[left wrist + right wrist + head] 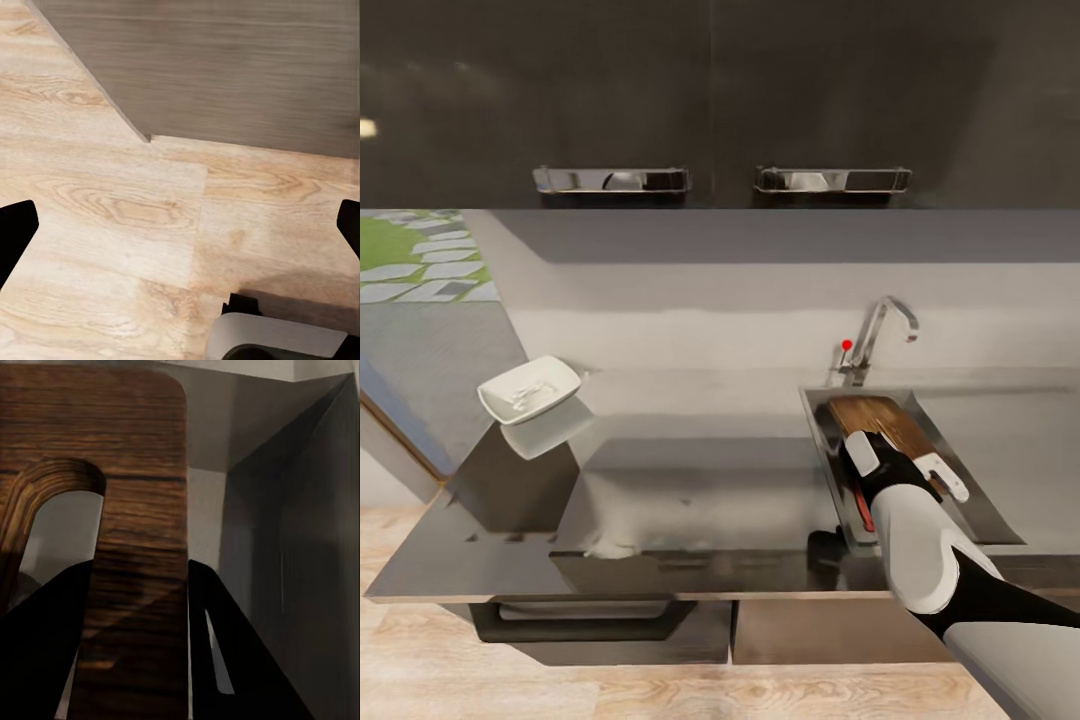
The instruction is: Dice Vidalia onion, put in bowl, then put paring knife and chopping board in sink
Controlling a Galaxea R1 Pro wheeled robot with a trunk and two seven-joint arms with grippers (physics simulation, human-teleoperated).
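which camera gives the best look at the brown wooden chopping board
The head view: the brown wooden chopping board lies in the grey steel sink, partly behind the right gripper. The right wrist view shows its handle end close up.

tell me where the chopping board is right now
In the head view the board is in the sink at right, just below the tap, with the right pincer on its near end.

Dark upper cabinets (720, 100), pale wall (690, 300), wood floor (112, 210)
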